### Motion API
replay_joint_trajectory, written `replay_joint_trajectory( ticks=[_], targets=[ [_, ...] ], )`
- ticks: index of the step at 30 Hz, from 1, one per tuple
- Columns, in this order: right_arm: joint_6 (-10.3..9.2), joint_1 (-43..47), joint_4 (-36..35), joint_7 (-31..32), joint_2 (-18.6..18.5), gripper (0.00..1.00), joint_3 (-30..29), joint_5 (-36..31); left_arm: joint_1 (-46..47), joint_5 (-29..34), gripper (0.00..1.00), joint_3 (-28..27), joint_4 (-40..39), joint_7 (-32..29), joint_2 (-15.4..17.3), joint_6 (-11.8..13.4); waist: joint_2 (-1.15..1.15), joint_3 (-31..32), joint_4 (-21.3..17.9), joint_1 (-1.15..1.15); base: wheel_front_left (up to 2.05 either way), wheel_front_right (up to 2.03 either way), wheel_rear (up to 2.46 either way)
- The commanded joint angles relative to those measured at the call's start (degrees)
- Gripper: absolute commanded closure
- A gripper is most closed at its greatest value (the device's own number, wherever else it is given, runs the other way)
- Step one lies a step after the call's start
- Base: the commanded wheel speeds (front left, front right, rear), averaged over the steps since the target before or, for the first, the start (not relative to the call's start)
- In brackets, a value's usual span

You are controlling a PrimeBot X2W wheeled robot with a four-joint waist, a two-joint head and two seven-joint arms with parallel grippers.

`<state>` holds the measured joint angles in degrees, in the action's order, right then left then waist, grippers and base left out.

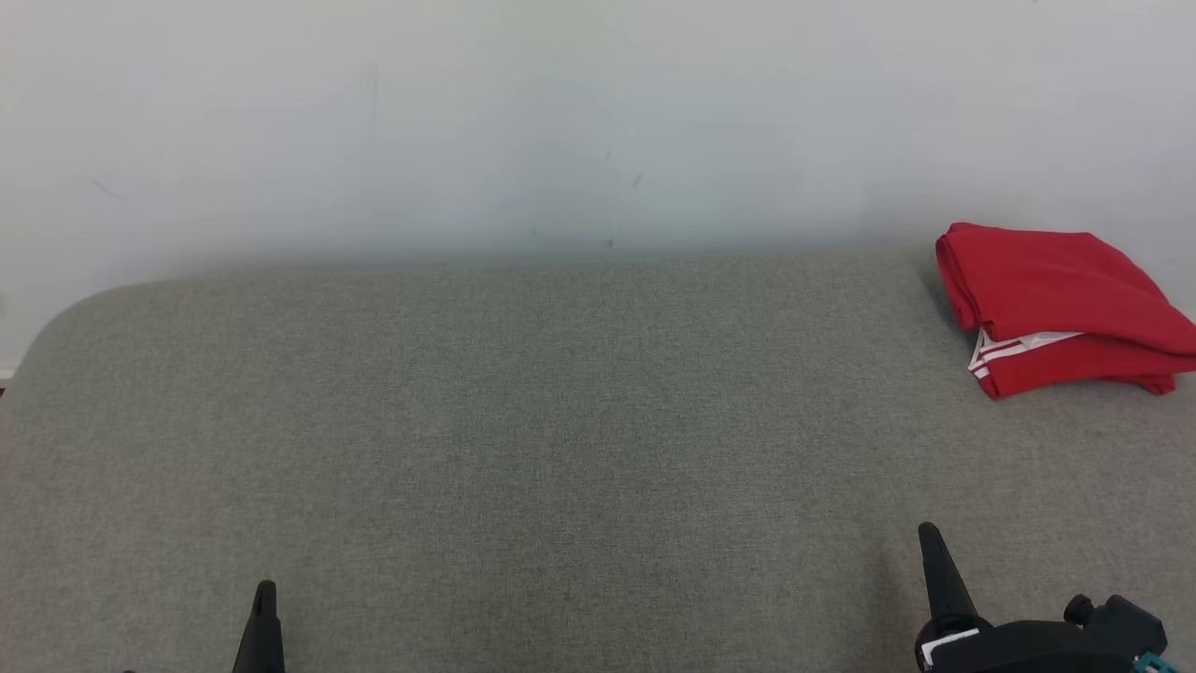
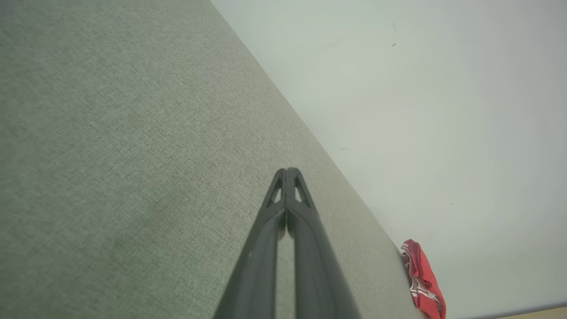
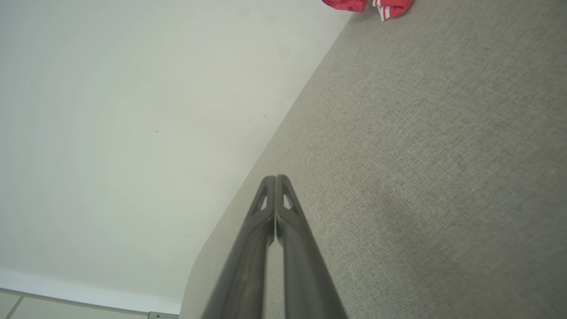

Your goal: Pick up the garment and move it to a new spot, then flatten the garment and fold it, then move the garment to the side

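The garment (image 1: 1056,304) is red with white stripes and lies folded in a neat stack at the far right of the grey fabric surface (image 1: 561,449), by the wall. It also shows as a red bundle (image 2: 423,279) low in the left wrist view and as a red sliver (image 3: 367,4) at the top of the right wrist view. My left gripper (image 1: 264,598) rests at the lower left, shut and empty, tips pressed together (image 2: 287,170). At the lower right my right gripper (image 1: 930,537) is shut too (image 3: 275,178), well short of the garment.
A pale wall (image 1: 598,121) runs along the back edge of the grey surface. The surface's far left corner (image 1: 84,308) is rounded. A strip of floor (image 3: 53,305) shows past the surface's end in the right wrist view.
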<state>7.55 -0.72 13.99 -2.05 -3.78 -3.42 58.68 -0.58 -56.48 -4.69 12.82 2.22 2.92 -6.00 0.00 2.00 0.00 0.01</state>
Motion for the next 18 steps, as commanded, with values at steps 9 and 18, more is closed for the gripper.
replay_joint_trajectory(
  ticks=[9,18],
  targets=[
    [-0.06,-2.00,-0.43,1.68,0.32,1.00,-0.76,6.83,2.43,-7.21,1.00,-0.57,-0.11,-1.79,0.04,-0.46,0.00,-0.31,0.00,0.00,0.00,0.00,0.00],
    [-0.07,-2.70,-0.36,3.05,0.45,1.00,-1.22,11.92,3.31,-12.56,1.00,-0.83,0.14,-3.12,0.02,-0.60,0.00,-0.59,0.00,0.00,0.00,0.00,0.00]
  ],
)
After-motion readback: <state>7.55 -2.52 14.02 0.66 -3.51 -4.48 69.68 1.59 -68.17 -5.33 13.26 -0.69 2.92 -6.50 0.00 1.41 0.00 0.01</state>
